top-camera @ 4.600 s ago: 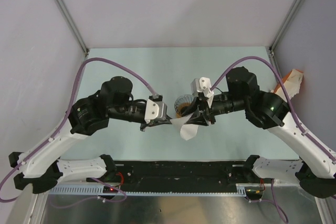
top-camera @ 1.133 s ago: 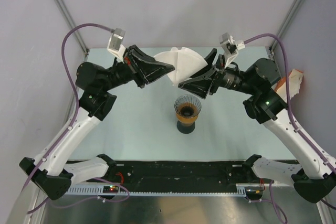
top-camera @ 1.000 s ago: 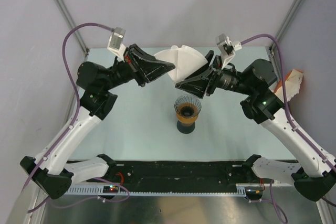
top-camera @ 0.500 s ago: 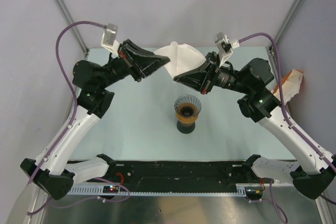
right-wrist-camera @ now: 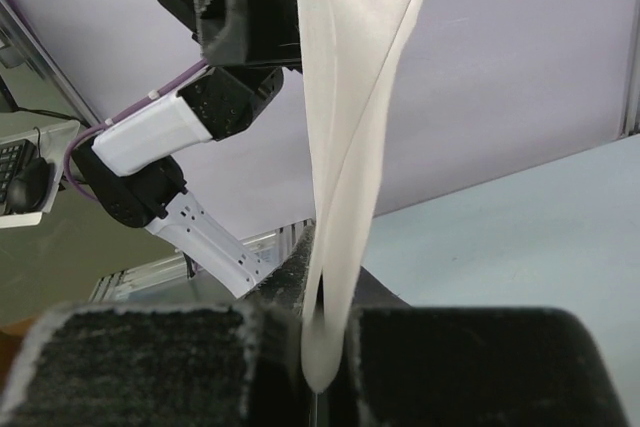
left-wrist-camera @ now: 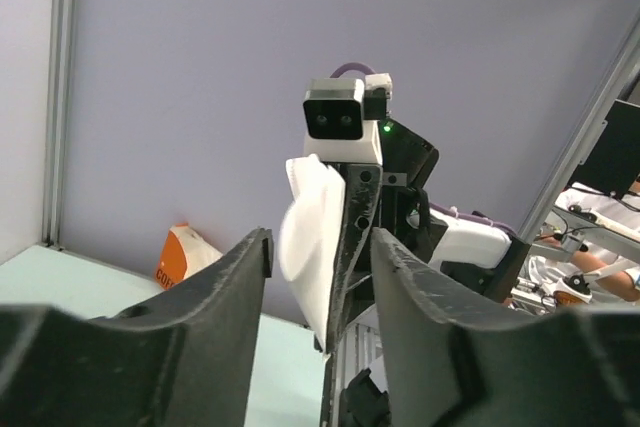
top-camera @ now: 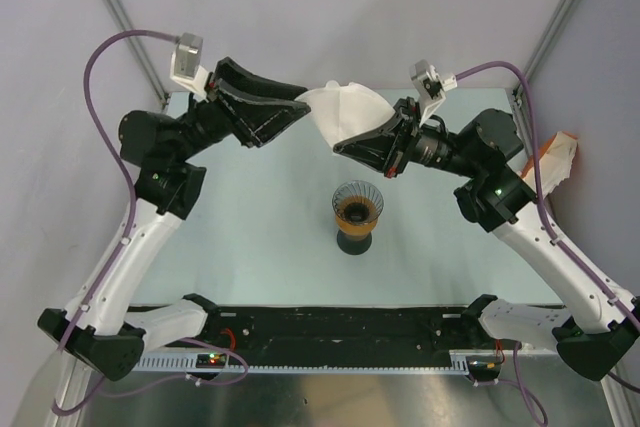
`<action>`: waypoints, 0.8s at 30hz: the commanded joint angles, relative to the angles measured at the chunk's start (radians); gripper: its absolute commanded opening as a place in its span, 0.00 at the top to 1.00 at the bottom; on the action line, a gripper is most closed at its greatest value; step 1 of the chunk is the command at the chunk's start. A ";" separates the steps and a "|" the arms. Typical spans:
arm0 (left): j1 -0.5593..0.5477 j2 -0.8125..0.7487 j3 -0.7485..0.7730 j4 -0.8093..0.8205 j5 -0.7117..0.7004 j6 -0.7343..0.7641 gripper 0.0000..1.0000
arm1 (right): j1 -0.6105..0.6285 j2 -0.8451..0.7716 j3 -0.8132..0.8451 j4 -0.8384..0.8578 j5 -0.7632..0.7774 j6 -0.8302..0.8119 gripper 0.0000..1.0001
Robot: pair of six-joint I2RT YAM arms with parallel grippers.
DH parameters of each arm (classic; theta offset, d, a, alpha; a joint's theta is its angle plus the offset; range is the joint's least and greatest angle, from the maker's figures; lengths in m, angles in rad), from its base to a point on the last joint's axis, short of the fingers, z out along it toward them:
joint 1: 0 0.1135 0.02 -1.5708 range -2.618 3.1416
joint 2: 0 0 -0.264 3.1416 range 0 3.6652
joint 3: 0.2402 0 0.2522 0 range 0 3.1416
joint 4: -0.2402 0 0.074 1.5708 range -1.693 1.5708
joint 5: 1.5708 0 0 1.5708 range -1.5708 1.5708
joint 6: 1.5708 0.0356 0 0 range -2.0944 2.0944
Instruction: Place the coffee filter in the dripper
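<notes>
While the coffee filter [top-camera: 350, 107] is held up in the air over the far part of the table [top-camera: 240, 237], it's gripped by just one arm: the right gripper [top-camera: 345, 145] is clamped tight on its lower edge. In the right wrist view the white paper can be seen pinched between the two dark pads [right-wrist-camera: 150, 367], standing up from them as a narrow folded fan with its layers parted a bit at the top. The left gripper [top-camera: 286, 117] is found on the other side of the filter with its jaws spread and its tips pointed at the paper. From the overhead view it can't really be told whether a tip is brushing the filter's edge or is just beside it, but nothing is pinched there. In the left wrist view the gap between the left fingers [left-wrist-camera: 215, 307] is plain, and the filter is seen through it, further off, along with the white wrist camera [left-wrist-camera: 335, 119] of the other arm. The dripper [top-camera: 357, 197] is sat upright near the middle of the table, closer to the arm bases than the filter and well apart from it, wide mouth up. It's perched on a dark stand [top-camera: 356, 243], with an orange ring [top-camera: 356, 211] showing through the clear ribbed wall. Off at the right edge an orange and white packet [top-camera: 556, 159] is tucked beside the frame post
</notes>
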 commanded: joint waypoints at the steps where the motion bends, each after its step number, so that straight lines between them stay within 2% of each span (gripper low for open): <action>1: -0.013 -0.035 -0.010 0.058 0.010 -0.007 0.45 | -0.005 -0.015 0.003 0.031 -0.023 -0.004 1.00; 10: -0.093 -0.038 -0.103 0.059 0.003 0.026 0.32 | 0.023 -0.021 0.005 0.034 -0.049 -0.032 1.00; 13: -0.112 -0.037 -0.119 0.059 0.006 0.022 0.32 | 0.030 -0.026 0.005 0.015 -0.051 -0.046 1.00; 16: -0.138 -0.035 -0.123 0.058 0.019 0.022 0.45 | 0.033 -0.025 0.006 0.012 -0.052 -0.049 1.00; 18: -0.146 -0.034 -0.125 0.058 0.030 0.024 0.67 | 0.034 -0.026 0.006 0.009 -0.051 -0.052 1.00; 19: -0.147 -0.036 -0.124 0.058 0.035 0.024 0.83 | 0.032 -0.029 0.007 0.001 -0.050 -0.055 1.00; 21: -0.146 -0.040 -0.129 0.058 0.037 0.024 0.96 | 0.020 -0.036 0.008 -0.019 -0.036 -0.052 0.90; 24: -0.144 -0.047 -0.142 0.059 0.039 0.022 0.99 | -0.014 -0.048 0.025 -0.048 -0.035 -0.045 0.66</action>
